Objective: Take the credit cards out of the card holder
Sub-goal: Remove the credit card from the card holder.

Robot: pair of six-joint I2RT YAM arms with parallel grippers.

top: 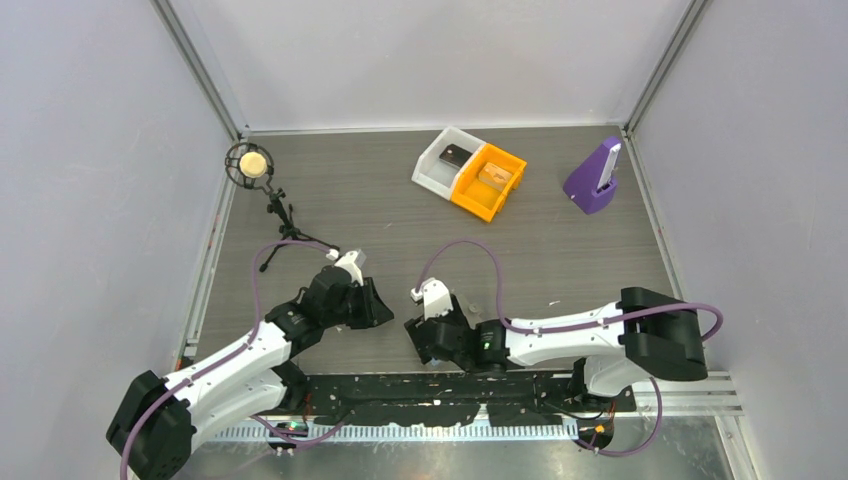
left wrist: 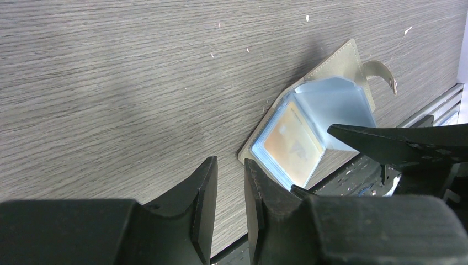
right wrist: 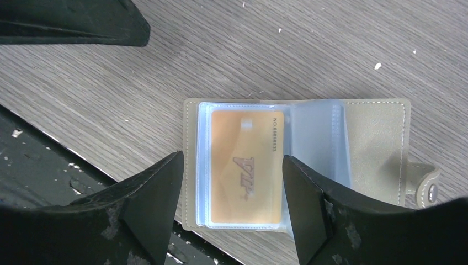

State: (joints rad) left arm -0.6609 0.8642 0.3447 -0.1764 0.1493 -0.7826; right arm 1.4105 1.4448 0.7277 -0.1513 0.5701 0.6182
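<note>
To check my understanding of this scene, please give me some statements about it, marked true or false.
1. The card holder lies open on the table. True.
2. A golden VIP card sits in its clear sleeve. True.
3. The right pincer is shut on that card. False: it stands open, astride the card.
4. The left pincer holds the holder's tab. False: it holds nothing; the tab is free.
</note>
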